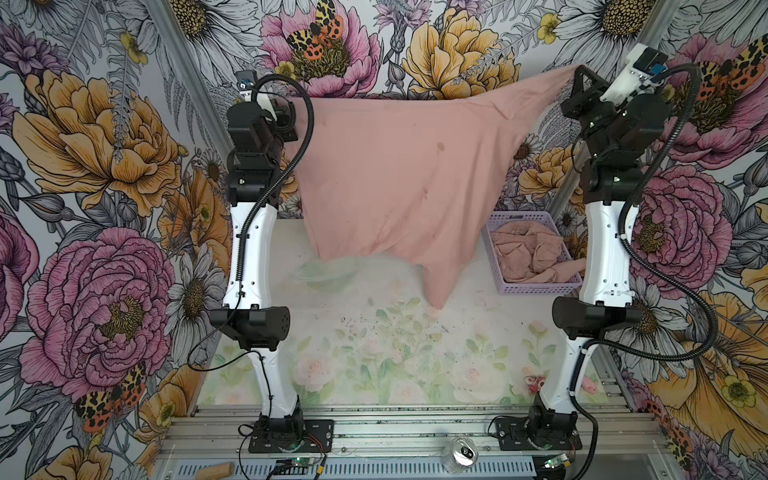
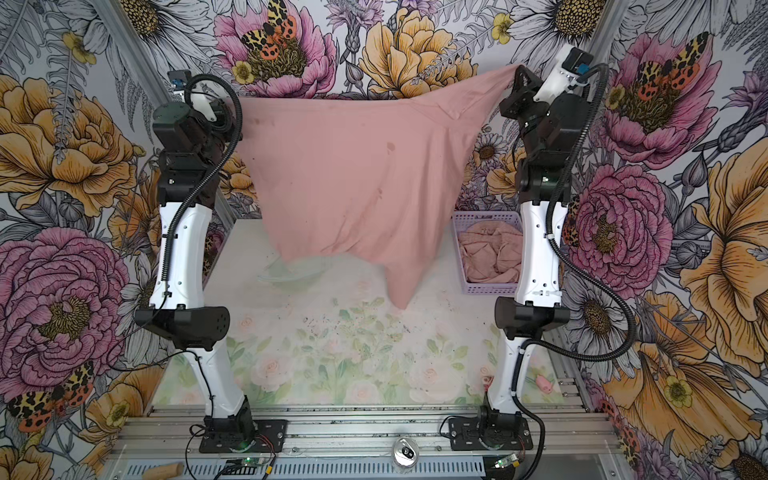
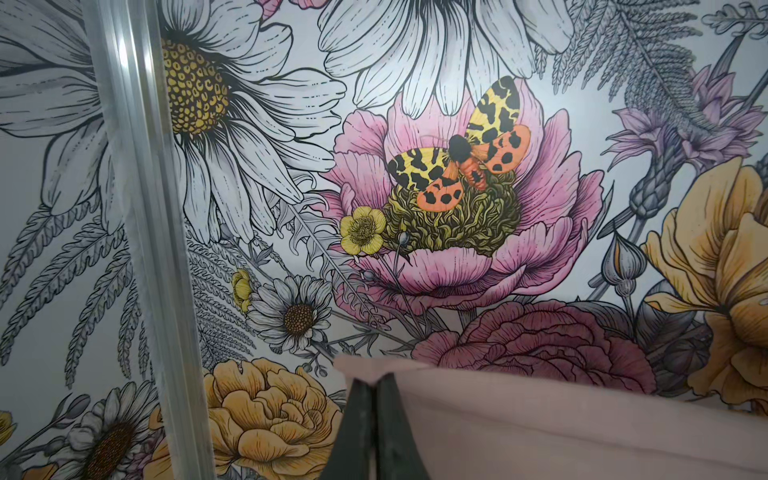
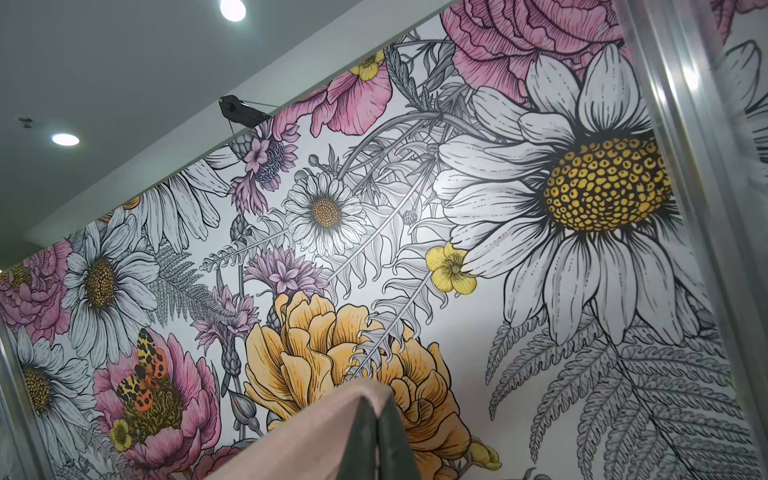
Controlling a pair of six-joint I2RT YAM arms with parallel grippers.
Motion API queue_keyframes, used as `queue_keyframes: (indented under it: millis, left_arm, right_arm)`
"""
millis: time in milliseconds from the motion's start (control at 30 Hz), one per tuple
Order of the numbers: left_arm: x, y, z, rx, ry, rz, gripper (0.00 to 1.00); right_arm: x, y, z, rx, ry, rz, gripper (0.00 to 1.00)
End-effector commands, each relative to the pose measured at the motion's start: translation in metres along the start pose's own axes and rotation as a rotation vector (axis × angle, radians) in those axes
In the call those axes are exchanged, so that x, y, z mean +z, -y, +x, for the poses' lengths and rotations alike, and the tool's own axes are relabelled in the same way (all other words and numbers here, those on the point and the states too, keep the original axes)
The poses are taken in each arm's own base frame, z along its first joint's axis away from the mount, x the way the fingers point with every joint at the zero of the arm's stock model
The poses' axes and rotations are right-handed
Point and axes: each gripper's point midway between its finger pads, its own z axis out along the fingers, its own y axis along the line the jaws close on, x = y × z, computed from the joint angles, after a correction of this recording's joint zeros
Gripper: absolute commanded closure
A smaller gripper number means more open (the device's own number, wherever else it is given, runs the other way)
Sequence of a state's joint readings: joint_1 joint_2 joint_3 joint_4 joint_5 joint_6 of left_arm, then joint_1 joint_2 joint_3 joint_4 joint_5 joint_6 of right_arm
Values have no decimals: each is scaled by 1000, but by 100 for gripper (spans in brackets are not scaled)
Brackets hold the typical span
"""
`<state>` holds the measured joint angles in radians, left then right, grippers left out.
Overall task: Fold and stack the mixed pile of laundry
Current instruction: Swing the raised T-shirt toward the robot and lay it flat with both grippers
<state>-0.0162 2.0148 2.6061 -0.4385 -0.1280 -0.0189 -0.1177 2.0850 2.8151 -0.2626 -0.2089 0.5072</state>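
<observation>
Pink cloth [image 1: 395, 174] hangs spread wide in the air, higher than the purple basket [image 1: 540, 287] and just beside it. Its top corners are pinched, one by the left gripper [image 3: 374, 388] and one by the right gripper [image 4: 377, 405], both pressed tight together. A pink bundle [image 1: 528, 249], maybe more clothes, lies inside the basket.

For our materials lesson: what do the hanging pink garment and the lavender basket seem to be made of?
The pink garment: soft matte knit cloth, perhaps cotton jersey; it sags and creases. The lavender basket: probably stiff moulded plastic; straight perforated walls.
</observation>
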Motion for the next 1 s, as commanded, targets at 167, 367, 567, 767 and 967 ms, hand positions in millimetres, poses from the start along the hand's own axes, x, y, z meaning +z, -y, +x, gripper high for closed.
queue_keyframes:
  millis: [167, 367, 567, 767, 967]
  left_arm:
    - [-20, -32, -66, -34, 182, -16, 100]
    - [-51, -20, -7, -30, -3, 76, 100]
    - [-112, -18, 123, -53, -275, 151, 100]
    - [-204, -32, 235, -169, -493, 122, 100]
    - [-268, -29, 302, -287, -680, 53, 100]
  right_arm:
    - [-25, -13, -75, -93, 186, -48, 100]
    - [-34, -27, -18, -66, -93, -159, 100]
    - [-107, -29, 84, -11, -345, -159, 100]
    - [-215, -10, 172, 100, -542, -44, 100]
    - [-303, 3, 246, 286, -743, 96, 100]
